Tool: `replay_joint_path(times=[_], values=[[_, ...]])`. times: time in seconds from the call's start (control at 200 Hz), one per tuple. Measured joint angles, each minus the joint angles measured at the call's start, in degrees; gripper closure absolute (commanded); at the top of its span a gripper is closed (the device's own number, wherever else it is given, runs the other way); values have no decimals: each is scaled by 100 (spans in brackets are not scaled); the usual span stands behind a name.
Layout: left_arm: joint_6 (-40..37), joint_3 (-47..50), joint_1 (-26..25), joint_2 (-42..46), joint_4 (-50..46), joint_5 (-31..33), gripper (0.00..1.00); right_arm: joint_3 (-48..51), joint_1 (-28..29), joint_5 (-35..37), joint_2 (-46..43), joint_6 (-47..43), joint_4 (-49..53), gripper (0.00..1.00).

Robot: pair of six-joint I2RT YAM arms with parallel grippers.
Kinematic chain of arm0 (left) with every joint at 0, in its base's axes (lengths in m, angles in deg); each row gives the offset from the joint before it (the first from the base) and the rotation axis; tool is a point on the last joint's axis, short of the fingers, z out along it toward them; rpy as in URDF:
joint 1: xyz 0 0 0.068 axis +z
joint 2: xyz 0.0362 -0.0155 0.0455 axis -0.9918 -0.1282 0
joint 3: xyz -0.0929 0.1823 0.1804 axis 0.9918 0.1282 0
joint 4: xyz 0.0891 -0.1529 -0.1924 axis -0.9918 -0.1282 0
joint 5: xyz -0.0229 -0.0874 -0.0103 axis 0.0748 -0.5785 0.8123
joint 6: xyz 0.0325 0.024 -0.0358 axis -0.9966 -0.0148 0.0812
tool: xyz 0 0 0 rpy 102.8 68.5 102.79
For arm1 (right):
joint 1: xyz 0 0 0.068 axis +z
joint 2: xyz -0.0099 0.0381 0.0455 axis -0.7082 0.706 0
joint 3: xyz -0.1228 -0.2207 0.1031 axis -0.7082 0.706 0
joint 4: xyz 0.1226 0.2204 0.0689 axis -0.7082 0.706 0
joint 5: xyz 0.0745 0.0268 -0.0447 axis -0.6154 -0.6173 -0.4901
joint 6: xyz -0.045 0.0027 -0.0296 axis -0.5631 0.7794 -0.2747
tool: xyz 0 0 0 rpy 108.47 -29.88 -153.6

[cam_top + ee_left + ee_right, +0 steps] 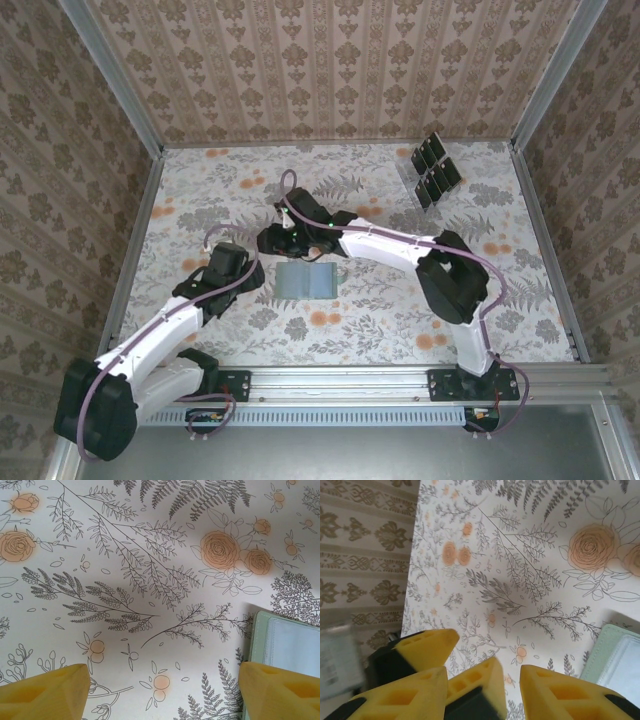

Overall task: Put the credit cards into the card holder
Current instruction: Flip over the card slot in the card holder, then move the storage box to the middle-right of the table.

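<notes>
The grey-green card holder (305,280) lies flat at the centre of the tabletop (200,190). The black cards (435,170) stand upper right. The left end effector (162,695) is released wide. The right end effector (482,675) is half-spread, grasping nothing.

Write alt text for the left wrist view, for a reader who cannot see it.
A grey-green card holder lies on the flowered table at the right edge, partly behind one yellow fingertip. The left arm's jaws stand wide open over the table, nothing between them.
</notes>
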Motion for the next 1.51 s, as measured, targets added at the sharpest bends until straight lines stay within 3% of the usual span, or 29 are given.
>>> replay_joint_path(times=[0.185,0.24,0.355,0.49,0.68,0.92,1.505], values=[[-4,-4,0,-79,72,-225,16,726,-560,232,-1257,-345,306,55],[-4,-13,-4,-164,107,-291,15,1034,-966,387,-1729,-420,481,54],[-13,-116,-55,-442,170,-398,1,1515,-1906,723,-2476,-577,807,52],[-31,-424,-197,-789,236,-516,0,1753,-2946,1189,-2874,-791,1298,46],[-55,-894,-372,-1215,254,-658,0,1668,-3917,1589,-2507,-1049,1727,40],[-87,-1139,-501,-1473,177,-807,0,1008,-4518,1827,-1196,-1270,1958,38],[-87,-1182,-575,-1843,199,-938,0,-20,-4959,2087,-35,-1425,2120,37]])
